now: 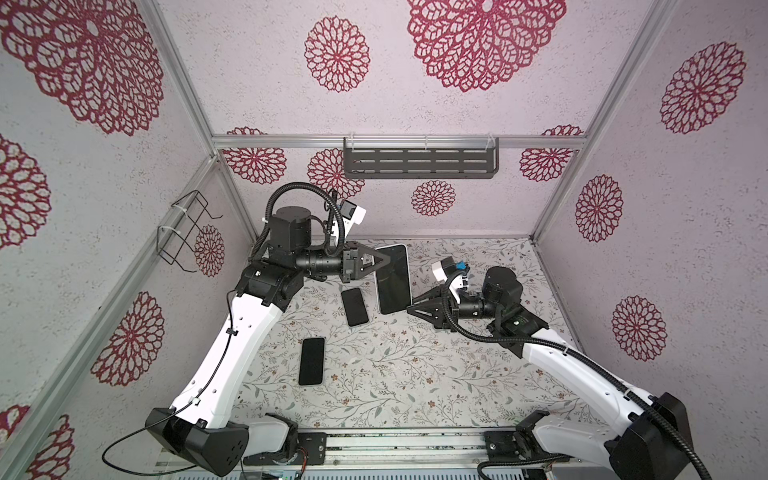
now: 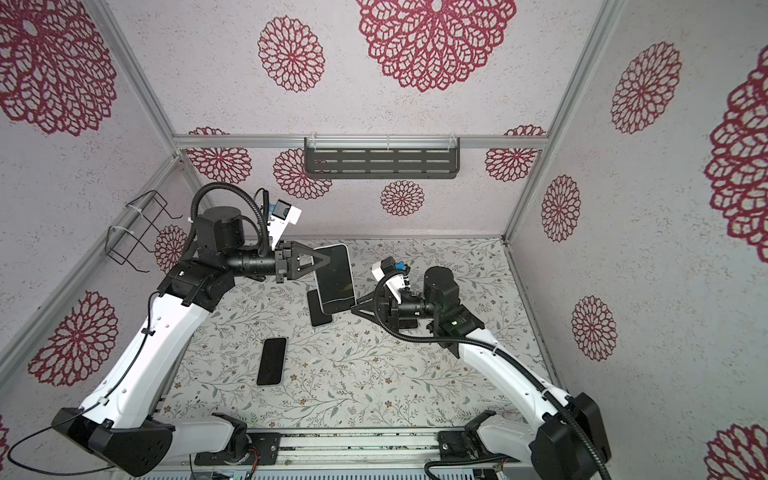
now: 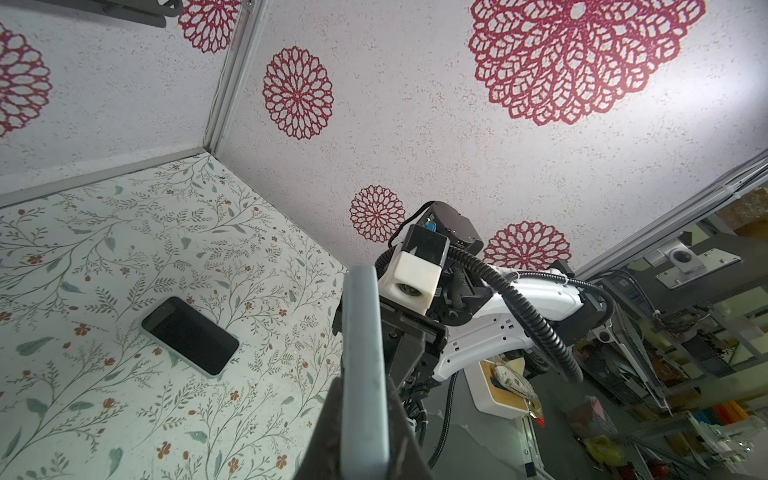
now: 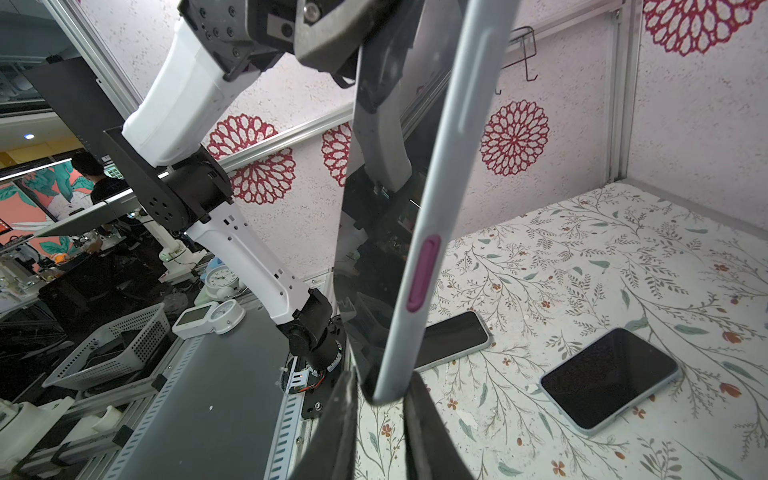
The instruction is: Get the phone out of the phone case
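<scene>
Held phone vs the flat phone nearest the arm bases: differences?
Held phone is off the table, clamped by the left gripper; front phone lies flat, untouched. Held phone's pale case has a purple side button; none shows on front phone. Held phone looks bigger in both top views. Both screens dark; front phone's faces up, held phone's faces the arm bases.

The box is lit brightly and evenly from above. Only soft, faint shadows are thrown on the white table cloth with printed leaves (image 1: 415, 374) under the white and black robot arms (image 1: 232, 340). In both top views the pale walls with red flower prints (image 1: 685, 249) are shown leaning outward by the wide lens. In the right wrist view the dim room is mirrored in the shiny glass of the big phone in a pale grey case (image 4: 374, 291). In the left wrist view its near edge is blurred.
</scene>
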